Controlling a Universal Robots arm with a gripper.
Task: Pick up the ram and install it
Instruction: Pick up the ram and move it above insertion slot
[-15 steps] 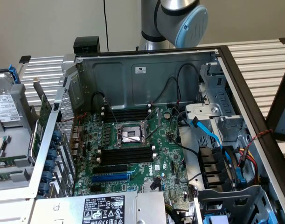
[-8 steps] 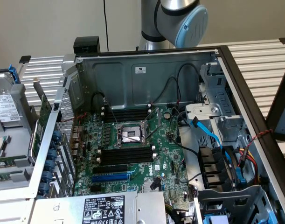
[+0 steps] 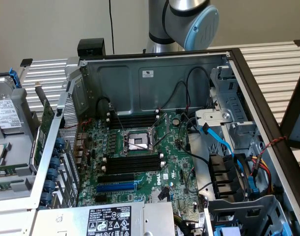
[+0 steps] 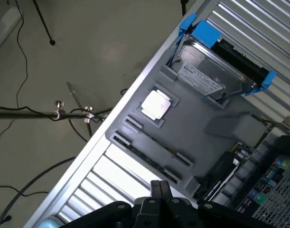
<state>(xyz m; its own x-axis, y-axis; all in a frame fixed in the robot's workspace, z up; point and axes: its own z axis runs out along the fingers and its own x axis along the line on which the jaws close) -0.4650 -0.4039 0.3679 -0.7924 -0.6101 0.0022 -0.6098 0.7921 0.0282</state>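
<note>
The ram (image 4: 144, 153) is a long thin dark green stick standing on its long edge in a groove of the grey parts tray (image 4: 206, 137), beside the computer case. My gripper (image 4: 160, 191) hangs above the tray's near rim, close to one end of the ram but apart from it. Its two fingertips stand pressed together, shut, with nothing between them. In the exterior view the open case shows the motherboard (image 3: 174, 147), with bare black memory slots (image 3: 132, 162) on both sides of the CPU socket (image 3: 136, 142). The arm's joint (image 3: 189, 19) rises behind the case.
The tray also holds a hard drive in a blue caddy (image 4: 216, 71) and a square CPU chip (image 4: 156, 103). An upright green card (image 3: 45, 123) stands at the case's left wall in the exterior view. Blue and black cables (image 3: 223, 142) and drive bays are on the exterior view's right.
</note>
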